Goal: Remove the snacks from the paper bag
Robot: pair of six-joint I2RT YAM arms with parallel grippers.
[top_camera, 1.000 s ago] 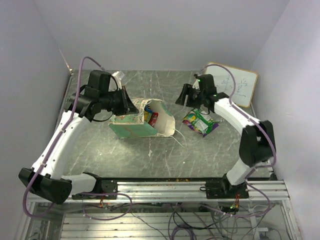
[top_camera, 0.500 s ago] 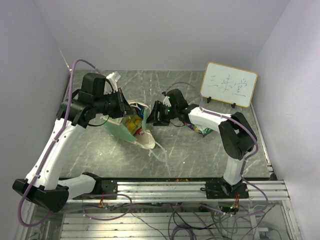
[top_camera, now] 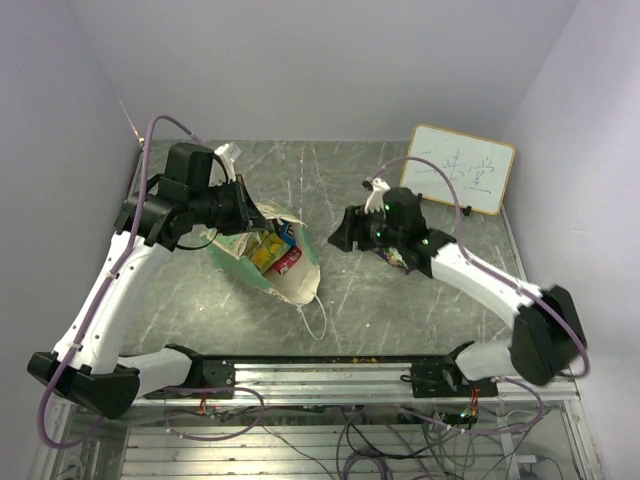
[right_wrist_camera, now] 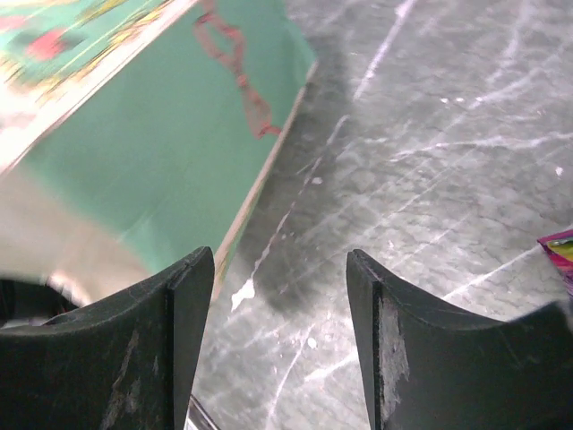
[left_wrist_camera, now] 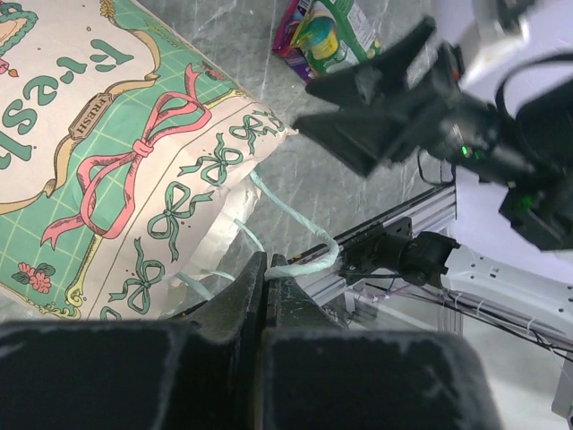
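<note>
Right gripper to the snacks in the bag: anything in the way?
Nothing visible. Only bare tabletop lies between the open right gripper and the paper bag mouth, where the snacks show.

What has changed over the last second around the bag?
The right end effector swung from beside the whiteboard to the paper bag's mouth, then backed off to the right. It is open and empty. The bag turned, so its mouth now faces more toward the near edge. Unchanged: the left end effector is shut on the bag, snacks are inside, and one packet is on the table.
</note>
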